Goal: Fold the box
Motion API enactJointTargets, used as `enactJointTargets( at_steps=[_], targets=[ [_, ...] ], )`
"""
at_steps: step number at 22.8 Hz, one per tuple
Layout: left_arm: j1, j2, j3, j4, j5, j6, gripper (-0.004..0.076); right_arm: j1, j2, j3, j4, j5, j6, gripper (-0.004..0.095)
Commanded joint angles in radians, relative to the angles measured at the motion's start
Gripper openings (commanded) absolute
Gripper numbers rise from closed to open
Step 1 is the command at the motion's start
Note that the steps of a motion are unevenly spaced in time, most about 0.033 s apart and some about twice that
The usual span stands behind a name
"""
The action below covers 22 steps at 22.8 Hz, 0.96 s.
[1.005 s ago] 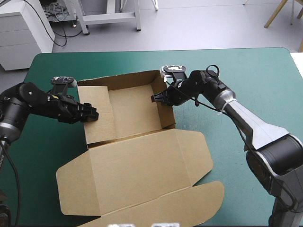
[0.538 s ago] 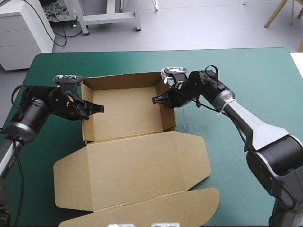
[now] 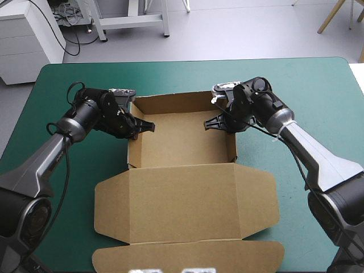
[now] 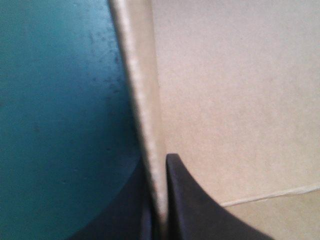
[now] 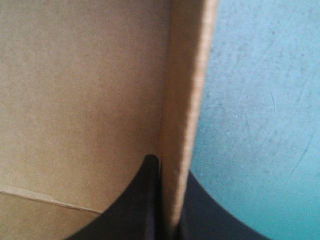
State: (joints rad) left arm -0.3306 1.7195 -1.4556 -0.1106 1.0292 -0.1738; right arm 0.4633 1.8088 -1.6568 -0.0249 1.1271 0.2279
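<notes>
Box looks light, stiff, creasable; left gripper pinches its left wall, right gripper its right wall; rims seem best holds.

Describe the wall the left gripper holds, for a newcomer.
On the teal-green table the brown box is an open tray, lid flat toward the near edge. It is the tray's upright left wall, pinched by the left gripper; the right gripper pinches the opposite wall.

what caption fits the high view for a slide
Open box, lid flat, its opposite walls pinched by left gripper and right gripper
</notes>
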Motion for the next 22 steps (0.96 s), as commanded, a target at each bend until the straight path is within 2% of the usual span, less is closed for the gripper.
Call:
enactJointTargets(
  at_steps=[1,6,8,10,11,12,13,14,17,22],
  targets=[
    [-0.022,-0.003,-0.041,-0.036,-0.033,0.018,-0.0010,0.007,-0.018,-0.030,0.000,0.035,-0.015,-0.0019],
    [-0.027,0.045,-0.041,-0.026,0.013,0.039,-0.0009,0.007,0.081,-0.030,0.032,0.077,-0.027,-0.0016],
    [-0.027,0.045,-0.041,-0.005,0.021,0.044,0.0019,0.010,0.079,-0.031,0.036,0.077,-0.055,0.0049],
    [-0.027,0.045,-0.041,-0.005,0.020,0.062,0.0118,0.010,0.079,-0.047,0.033,0.077,-0.045,0.0219],
    [-0.027,0.045,-0.041,-0.015,0.017,0.085,0.0211,0.010,0.079,-0.059,0.015,0.077,0.002,0.0370],
    [-0.027,0.045,-0.041,-0.015,0.017,0.085,0.0269,0.010,0.079,-0.066,-0.004,0.077,0.034,0.0452],
    [-0.027,0.045,-0.041,-0.015,0.019,0.112,0.0382,0.008,0.079,-0.078,-0.046,0.077,0.072,0.0567],
    [-0.027,0.045,-0.041,-0.013,0.019,0.112,0.0442,0.008,0.079,-0.082,-0.058,0.077,0.082,0.0599],
    [-0.027,0.045,-0.046,-0.011,0.017,0.130,0.0556,0.008,0.079,-0.099,-0.086,0.077,0.086,0.0607],
    [-0.027,0.041,-0.120,0.004,0.036,0.130,0.0550,0.008,0.079,-0.165,-0.093,0.077,0.042,0.0607]
  ],
)
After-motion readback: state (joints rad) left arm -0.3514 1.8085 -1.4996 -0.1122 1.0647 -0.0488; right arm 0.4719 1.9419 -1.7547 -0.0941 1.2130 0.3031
